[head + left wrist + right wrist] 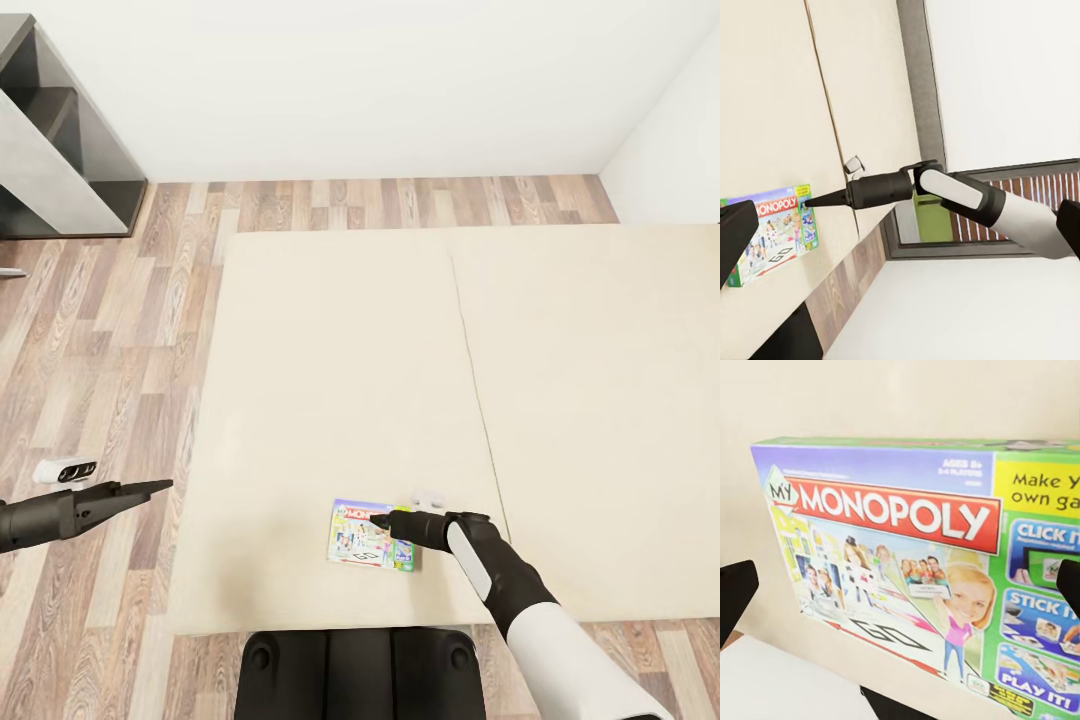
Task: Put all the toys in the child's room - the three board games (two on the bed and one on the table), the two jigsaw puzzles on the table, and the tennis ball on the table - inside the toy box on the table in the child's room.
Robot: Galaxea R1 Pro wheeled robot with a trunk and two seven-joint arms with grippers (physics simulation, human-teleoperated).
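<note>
head view: right gripper (381,520) over colourful flat monopoly box (360,540) on cream bed (330,380), fingers spread, nothing gripped; left gripper (160,487) at 9 o'clock, fingers' gap unclear.

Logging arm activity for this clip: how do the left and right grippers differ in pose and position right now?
The right gripper reaches over the cream-beige bed, its tip at the colourful flat Monopoly game box; the left gripper hangs over the wood-plank floor, beside the bed, near nothing. Both have slim dark fingers, the right's pointing down, the left's roughly level.
</note>
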